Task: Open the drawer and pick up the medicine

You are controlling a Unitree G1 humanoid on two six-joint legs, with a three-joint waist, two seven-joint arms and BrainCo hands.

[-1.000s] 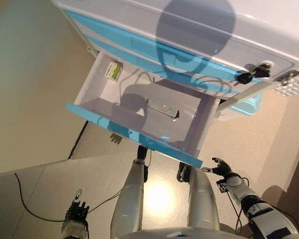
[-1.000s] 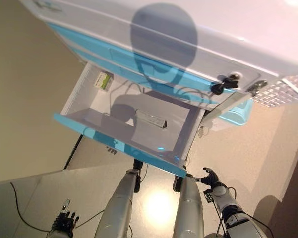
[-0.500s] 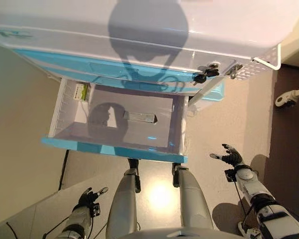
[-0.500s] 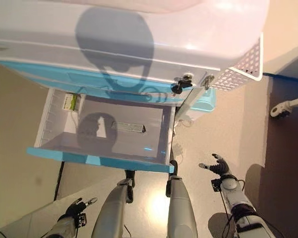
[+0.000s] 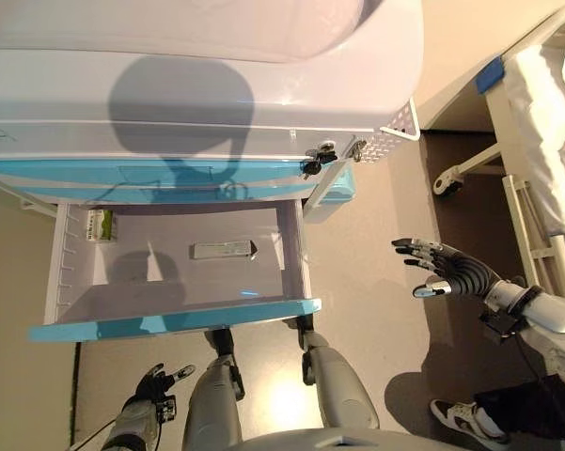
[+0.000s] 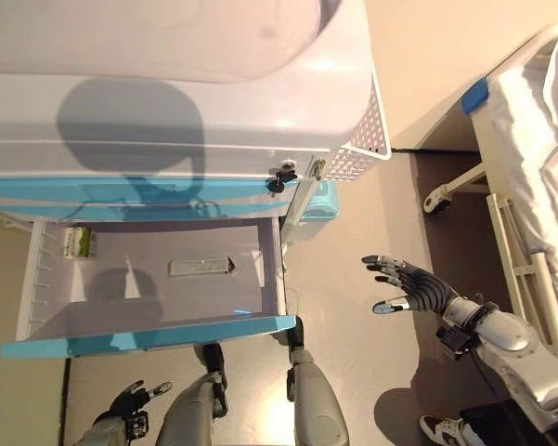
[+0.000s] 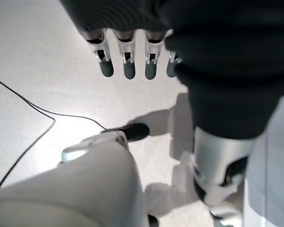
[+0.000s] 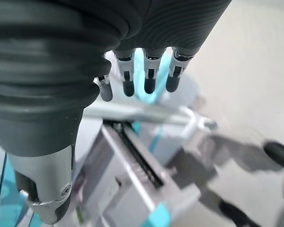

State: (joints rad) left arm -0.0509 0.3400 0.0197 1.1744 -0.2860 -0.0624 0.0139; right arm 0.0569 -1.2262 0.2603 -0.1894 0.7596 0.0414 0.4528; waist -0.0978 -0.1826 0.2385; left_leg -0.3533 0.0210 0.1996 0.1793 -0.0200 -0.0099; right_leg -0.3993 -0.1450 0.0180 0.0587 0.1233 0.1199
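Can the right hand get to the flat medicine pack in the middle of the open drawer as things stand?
Probably yes. The drawer is pulled out and open on top, the medicine pack lies uncovered, and the open right hand hangs beside it with nothing between.

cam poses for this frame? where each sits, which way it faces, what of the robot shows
Left eye, right eye: on the head, facing down at the open drawer with its flat pack; both arms show.
Left wrist: on the left arm, facing the floor past the left robot hand, open.
Right wrist: facing the cabinet past the right robot hand, open.
Shared: eye views show the same scene.
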